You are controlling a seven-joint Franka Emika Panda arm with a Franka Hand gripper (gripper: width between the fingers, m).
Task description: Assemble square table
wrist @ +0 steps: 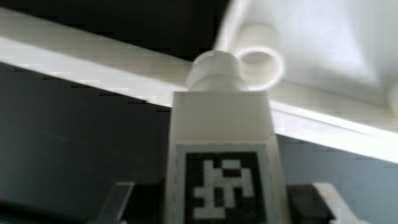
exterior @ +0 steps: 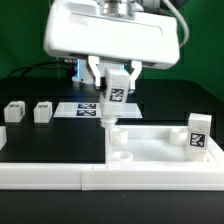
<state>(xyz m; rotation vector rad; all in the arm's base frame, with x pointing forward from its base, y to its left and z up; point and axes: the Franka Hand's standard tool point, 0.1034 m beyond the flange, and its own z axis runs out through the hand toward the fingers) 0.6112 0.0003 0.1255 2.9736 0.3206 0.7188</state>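
gripper [exterior: 114,84]: jaws pinching the held leg [exterior: 113,104] at its tagged upper end; leg upright
held leg tip: at a corner socket [wrist: 263,65] of the tabletop [exterior: 155,142]; not seated
tabletop: white slab, exterior view 4 o'clock of gripper
standing leg [exterior: 198,135]: upright on tabletop, 3 o'clock side
outer loose leg [exterior: 14,112], inner loose leg [exterior: 42,112]: on table, 9 o'clock, near each other
marker board [exterior: 85,107]: flat, 8 o'clock of gripper
border rail [exterior: 50,172]: 7 o'clock

Black matte tabletop [exterior: 55,142] carries one small white blocky tagged leg [exterior: 14,112] and a second just beside it [exterior: 42,112] at the exterior view's left, the marker board [exterior: 85,107] mid-back, white plastic square slab [exterior: 160,150] front right, long white border rail [exterior: 50,176] along the front.
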